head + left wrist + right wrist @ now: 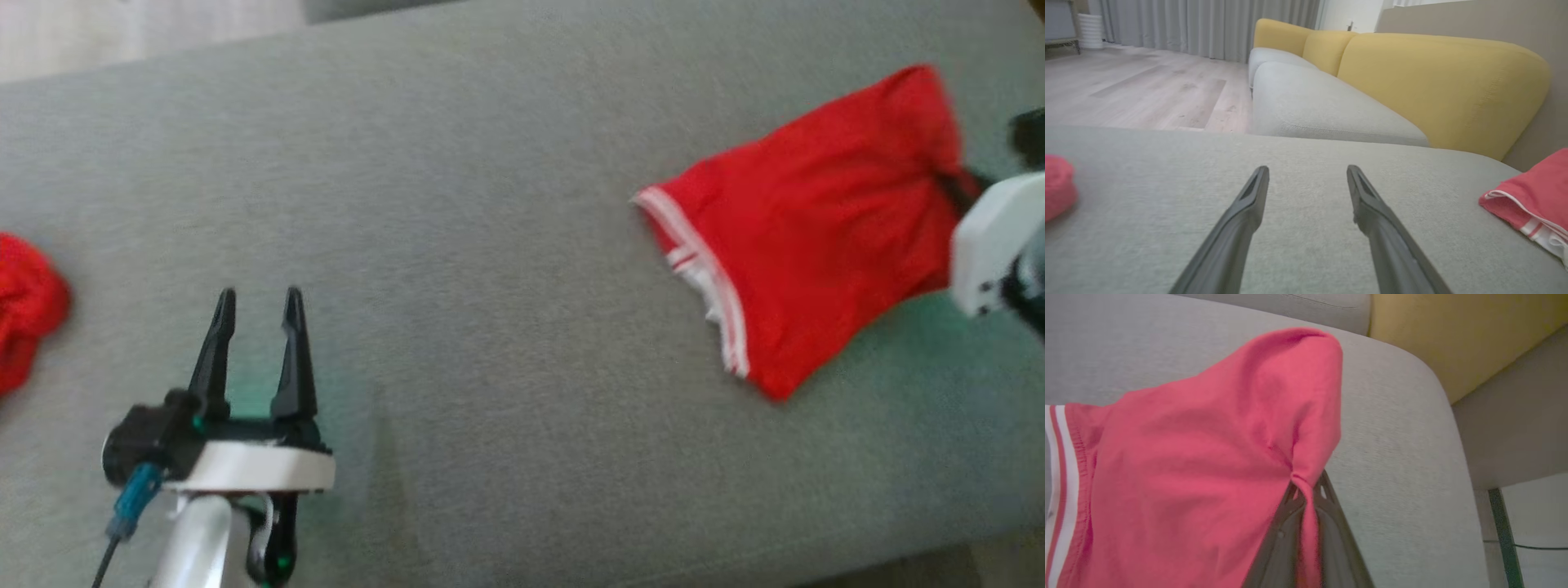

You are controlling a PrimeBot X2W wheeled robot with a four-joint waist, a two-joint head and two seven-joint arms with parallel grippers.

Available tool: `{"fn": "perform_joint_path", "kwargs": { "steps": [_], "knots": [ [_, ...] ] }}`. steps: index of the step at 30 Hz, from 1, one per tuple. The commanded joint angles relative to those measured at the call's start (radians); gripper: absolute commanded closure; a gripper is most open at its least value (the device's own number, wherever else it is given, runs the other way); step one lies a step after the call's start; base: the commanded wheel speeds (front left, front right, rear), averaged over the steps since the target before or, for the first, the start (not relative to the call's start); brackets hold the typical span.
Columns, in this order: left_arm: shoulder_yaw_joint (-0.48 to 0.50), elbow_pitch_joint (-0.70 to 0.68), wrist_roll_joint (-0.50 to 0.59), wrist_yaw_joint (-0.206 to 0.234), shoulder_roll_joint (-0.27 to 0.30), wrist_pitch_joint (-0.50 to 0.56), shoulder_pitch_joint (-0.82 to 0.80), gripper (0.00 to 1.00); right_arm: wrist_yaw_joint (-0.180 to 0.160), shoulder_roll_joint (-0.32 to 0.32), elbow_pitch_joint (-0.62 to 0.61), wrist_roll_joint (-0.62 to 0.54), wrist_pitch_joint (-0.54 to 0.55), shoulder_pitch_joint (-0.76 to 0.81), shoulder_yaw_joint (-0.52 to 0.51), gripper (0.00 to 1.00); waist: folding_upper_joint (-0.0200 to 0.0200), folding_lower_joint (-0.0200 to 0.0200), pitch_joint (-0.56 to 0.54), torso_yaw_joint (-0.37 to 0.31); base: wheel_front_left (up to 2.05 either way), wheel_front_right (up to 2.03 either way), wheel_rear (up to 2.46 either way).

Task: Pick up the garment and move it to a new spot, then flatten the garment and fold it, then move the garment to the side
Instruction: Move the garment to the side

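I had my right pincer (1308,486) clamped on the garment (1200,457) (pick-up step, I judged), left pincer (260,304) apart. It needed lifting clear.

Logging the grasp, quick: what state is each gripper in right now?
Left gripper: open, holding nothing.
Right gripper: shut on an edge of the red garment.

A home living room: a grey sofa (1331,106) with yellow back cushions (1437,81), wood floor (1147,90) and grey curtains (1208,24) beyond it.
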Motion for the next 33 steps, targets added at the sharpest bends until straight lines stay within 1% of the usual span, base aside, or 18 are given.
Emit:
{"fn": "perform_joint_path", "kwargs": {
  "steps": [1, 5, 10, 15, 20, 21, 22, 23, 24, 29, 33],
  "knots": [
    [0.021, -0.035, 0.009, -0.006, 0.018, -0.01, -0.045, 0.0, -0.001, -0.042, -0.006, -0.005, -0.031, -0.042, -0.017, 1.0, 0.0, -0.0001, 0.056, -0.056, 0.0, 0.0, 0.0],
    [0.0, -0.037, 0.015, -0.009, 0.034, -0.01, -0.08, 0.0, -0.001, -0.07, 0.06, -0.03, -0.095, -0.096, -0.066, 1.0, 0.0, -0.0001, 0.108, -0.097, 0.0, 0.0, 0.0],
    [-0.014, -0.04, 0.018, -0.011, 0.057, -0.01, -0.115, 0.0, -0.001, -0.064, 0.13, -0.06, -0.161, -0.15, -0.126, 1.0, 0.0, -0.0001, 0.157, -0.131, 0.0, 0.0, 0.0],
    [-0.024, -0.036, 0.016, -0.012, 0.073, -0.01, -0.135, 0.0, -0.001, -0.051, 0.179, -0.086, -0.227, -0.188, -0.151, 1.0, 0.0, -0.0001, 0.178, -0.141, 0.0, 0.0, 0.0],
    [-0.032, -0.026, 0.009, -0.013, 0.081, -0.01, -0.147, 0.0, -0.001, -0.041, 0.204, -0.123, -0.288, -0.209, -0.164, 1.0, 0.0, -0.0001, 0.181, -0.133, 0.0, 0.0, 0.0],
    [-0.034, -0.023, 0.008, -0.013, 0.08, -0.01, -0.149, 0.0, -0.001, -0.04, 0.21, -0.129, -0.293, -0.21, -0.168, 0.91, 0.0, -0.0001, 0.179, -0.129, 0.0, 0.0, 0.0],
    [-0.034, -0.023, 0.008, -0.013, 0.08, -0.01, -0.149, 0.0, -0.001, -0.04, 0.21, -0.129, -0.293, -0.21, -0.168, 0.91, 0.0, -0.0001, 0.179, -0.129, 0.0, 0.0, 0.0],
    [-0.035, -0.021, 0.007, -0.013, 0.079, -0.01, -0.149, 0.0, -0.001, -0.041, 0.216, -0.138, -0.297, -0.21, -0.17, 0.6, 0.0, -0.0001, 0.176, -0.125, 0.0, 0.0, 0.0],
    [-0.036, -0.019, 0.006, -0.013, 0.077, -0.01, -0.149, 0.0, -0.001, -0.041, 0.22, -0.146, -0.305, -0.209, -0.175, 0.0, 0.0, -0.0001, 0.173, -0.119, 0.0, 0.0, 0.0],
    [-0.026, -0.013, 0.001, -0.013, 0.06, -0.01, -0.136, 0.0, -0.001, -0.024, 0.224, -0.164, -0.338, -0.185, -0.209, 0.0, 0.0, -0.0001, 0.135, -0.089, 0.0, 0.0, 0.0],
    [-0.003, -0.008, -0.002, -0.012, 0.042, -0.01, -0.101, 0.0, -0.001, 0.004, 0.183, -0.165, -0.381, -0.126, -0.219, 0.0, 0.0, -0.0001, 0.067, -0.063, 0.0, 0.0, 0.0]
  ]
}}
